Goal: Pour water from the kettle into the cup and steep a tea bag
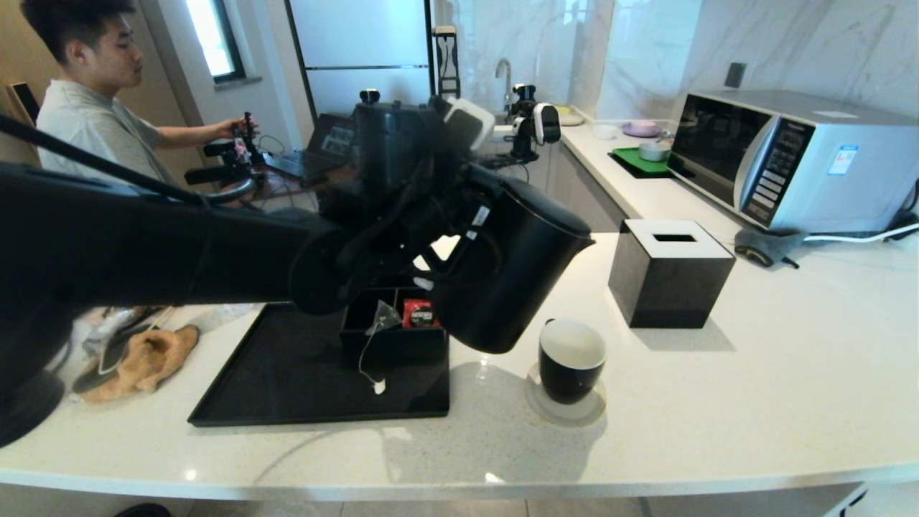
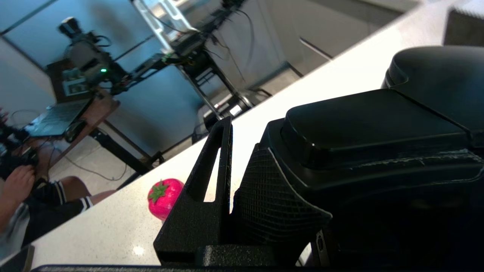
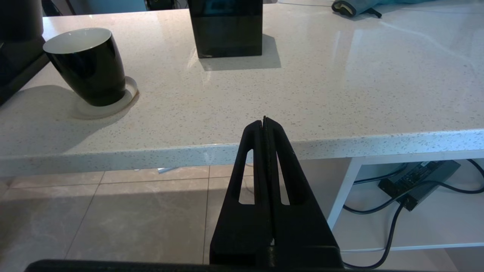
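White speckled worktop (image 1: 718, 402), kitchen; microwave (image 1: 782, 154) upper right. Left hand (image 2: 230, 177) clamps tilted kettle (image 1: 502, 280) above cup (image 1: 571, 359); right hand (image 3: 264, 124) closed, empty.

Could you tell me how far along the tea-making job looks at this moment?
Done: the left gripper has the kettle lifted off the counter, tilted, spout toward the cup.
In hand: bringing the spout over the cup; no water stream shows.
Left: pouring, then steeping the tea bag, which sits in the black organiser on the tray.
The right gripper is shut, parked below the counter edge.
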Robot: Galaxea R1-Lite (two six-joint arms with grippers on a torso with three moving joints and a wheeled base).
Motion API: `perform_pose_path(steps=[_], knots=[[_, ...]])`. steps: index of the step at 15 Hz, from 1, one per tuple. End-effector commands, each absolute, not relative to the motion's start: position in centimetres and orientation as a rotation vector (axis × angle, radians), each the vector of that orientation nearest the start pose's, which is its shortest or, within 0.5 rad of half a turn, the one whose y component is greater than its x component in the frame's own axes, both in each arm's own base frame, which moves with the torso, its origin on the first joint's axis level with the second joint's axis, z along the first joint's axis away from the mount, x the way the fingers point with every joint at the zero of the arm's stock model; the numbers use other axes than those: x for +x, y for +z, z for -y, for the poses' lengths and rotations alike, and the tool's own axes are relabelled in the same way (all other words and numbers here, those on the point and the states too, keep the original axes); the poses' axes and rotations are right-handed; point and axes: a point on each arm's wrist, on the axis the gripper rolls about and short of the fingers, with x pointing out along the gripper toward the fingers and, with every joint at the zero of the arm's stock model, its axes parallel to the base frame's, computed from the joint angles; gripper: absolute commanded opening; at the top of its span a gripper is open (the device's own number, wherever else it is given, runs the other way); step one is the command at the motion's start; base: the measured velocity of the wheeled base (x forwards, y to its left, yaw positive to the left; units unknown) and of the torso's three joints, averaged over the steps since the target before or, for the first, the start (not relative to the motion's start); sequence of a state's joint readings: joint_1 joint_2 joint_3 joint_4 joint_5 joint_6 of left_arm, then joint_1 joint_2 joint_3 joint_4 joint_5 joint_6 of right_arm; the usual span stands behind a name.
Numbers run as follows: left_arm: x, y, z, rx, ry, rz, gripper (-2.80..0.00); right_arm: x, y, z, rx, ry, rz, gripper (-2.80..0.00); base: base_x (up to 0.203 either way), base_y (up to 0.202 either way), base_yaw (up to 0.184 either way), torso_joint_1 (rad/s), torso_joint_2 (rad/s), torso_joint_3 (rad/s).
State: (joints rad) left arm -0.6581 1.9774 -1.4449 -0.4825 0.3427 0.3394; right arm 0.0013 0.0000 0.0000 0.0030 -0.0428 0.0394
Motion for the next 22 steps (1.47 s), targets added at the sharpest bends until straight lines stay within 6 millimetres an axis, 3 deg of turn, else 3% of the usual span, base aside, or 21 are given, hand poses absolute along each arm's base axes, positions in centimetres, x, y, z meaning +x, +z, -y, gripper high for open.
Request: perform_pose_path(steps=[1, 6, 11, 22], knots=[[32.5, 25.1, 23.8, 0.327, -0.283, 0.038, -2.8, -2.3, 7.5, 0.1, 0.04, -0.041, -0.002, -2.8, 0.0, 0.0, 0.0, 0.0, 0.0, 0.0], [32.1, 26.1, 20.7, 0.246, -0.174, 0.104, -2.8, -2.3, 7.5, 0.1, 0.04, -0.041, -0.002, -2.8, 0.0, 0.0, 0.0, 0.0, 0.0, 0.0], [31.5, 27.1, 16.4, 0.2, -0.068, 0.155, -2.8, -2.3, 7.5, 0.1, 0.04, -0.042, -0.002, -2.8, 0.0, 0.0, 0.0, 0.0, 0.0, 0.0], [27.1, 27.1, 6.0, 0.154, 0.176, 0.119, -2.8, -2.3, 7.5, 0.1, 0.04, -0.041, -0.002, -2.8, 0.0, 0.0, 0.0, 0.0, 0.0, 0.0]])
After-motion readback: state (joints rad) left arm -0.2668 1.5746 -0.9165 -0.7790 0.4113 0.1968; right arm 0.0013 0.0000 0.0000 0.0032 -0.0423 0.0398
